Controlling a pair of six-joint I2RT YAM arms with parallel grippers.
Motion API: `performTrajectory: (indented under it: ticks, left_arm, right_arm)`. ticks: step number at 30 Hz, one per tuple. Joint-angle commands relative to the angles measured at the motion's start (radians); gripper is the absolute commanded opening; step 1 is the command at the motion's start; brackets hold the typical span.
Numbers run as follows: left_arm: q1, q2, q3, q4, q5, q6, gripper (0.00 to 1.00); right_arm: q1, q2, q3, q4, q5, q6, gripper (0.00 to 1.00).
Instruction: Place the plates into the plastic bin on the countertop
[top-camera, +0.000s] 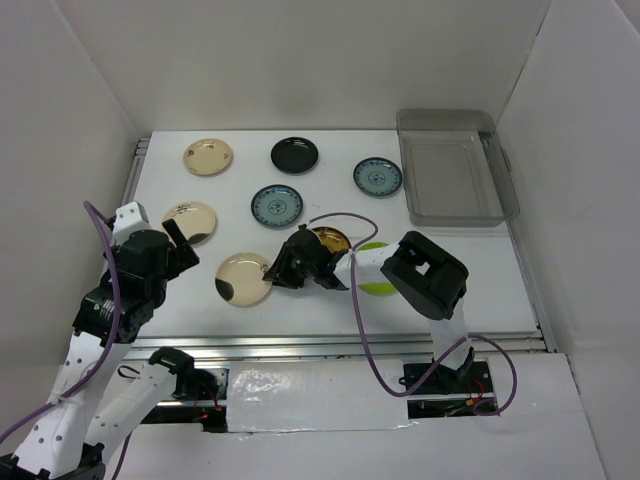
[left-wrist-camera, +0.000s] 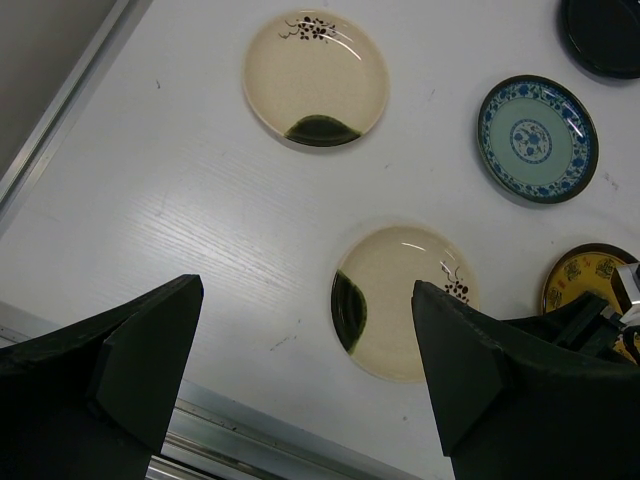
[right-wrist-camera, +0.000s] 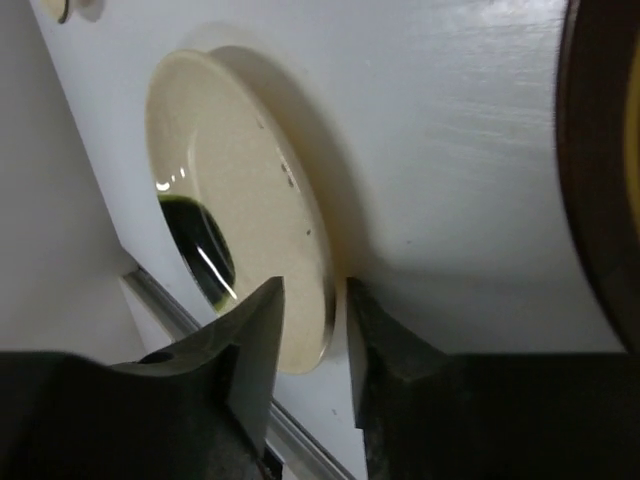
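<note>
Several small plates lie on the white countertop (top-camera: 330, 310). My right gripper (top-camera: 272, 272) (right-wrist-camera: 313, 290) is low over the right rim of a cream plate with a dark mark (top-camera: 240, 278) (right-wrist-camera: 230, 200). Its jaws stand narrow, one on each side of that rim, with thin gaps showing. My left gripper (top-camera: 180, 240) (left-wrist-camera: 305, 290) hangs open above the left side, and the same cream plate (left-wrist-camera: 400, 300) lies below it. The clear plastic bin (top-camera: 470, 212) sits at the back right with nothing in it.
Other plates: cream (top-camera: 208, 156), black (top-camera: 294, 154), two blue-patterned (top-camera: 377, 176) (top-camera: 277, 205), a cream one (top-camera: 192, 215) partly behind my left gripper, amber-brown (top-camera: 332, 238) and lime green (top-camera: 378, 288) partly under my right arm. White walls enclose the top; a metal rail (top-camera: 330, 345) edges the front.
</note>
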Motion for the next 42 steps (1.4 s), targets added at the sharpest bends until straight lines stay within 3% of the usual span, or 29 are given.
performTrajectory:
  ticks: [1,6,13,15,18,21,25,28,33,41,42]
  left_arm:
    - [-0.004,-0.010,0.021,0.027,0.004,-0.005,0.99]
    - [-0.003,-0.009,0.021,0.029,0.004,-0.003,0.99]
    - [-0.003,-0.047,0.034,0.004,-0.037,-0.028,0.99]
    - [-0.003,-0.075,0.030,0.007,-0.054,-0.035,0.99]
    - [-0.003,-0.127,0.021,0.016,-0.057,-0.034,0.99]
    - [-0.003,-0.149,0.013,0.029,-0.051,-0.028,0.99]
    - [-0.004,-0.129,0.018,0.026,-0.039,-0.020,0.99]
    - [-0.003,-0.106,0.018,0.030,-0.020,-0.009,0.99]
    - [-0.003,-0.089,0.008,0.056,0.029,0.018,0.99]
    - [-0.003,-0.028,0.010,0.070,0.063,0.032,0.99]
    - [-0.003,-0.018,0.013,0.070,0.070,0.032,0.99]
  right_arm:
    - [-0.011,0.029,-0.015,0.046,0.022,0.038,0.37]
    - [-0.018,0.042,0.007,0.084,-0.033,0.047,0.00]
    - [-0.089,-0.134,-0.001,0.107,-0.154,0.017,0.00]
    - [-0.167,-0.255,0.007,0.033,-0.184,-0.017,0.00]
    - [-0.276,-0.404,0.077,-0.199,-0.110,-0.118,0.00]
    - [-0.486,-0.472,0.160,-0.352,-0.092,-0.176,0.00]
    - [-0.815,-0.406,0.306,-0.510,-0.058,-0.186,0.00]
    - [-0.984,-0.324,0.338,-0.486,-0.062,-0.118,0.00]
    - [-1.115,-0.201,0.370,-0.446,-0.032,-0.033,0.00]
    - [-1.186,-0.075,0.355,-0.483,0.025,0.020,0.00]
    - [-1.192,-0.069,0.349,-0.465,0.017,0.021,0.07]
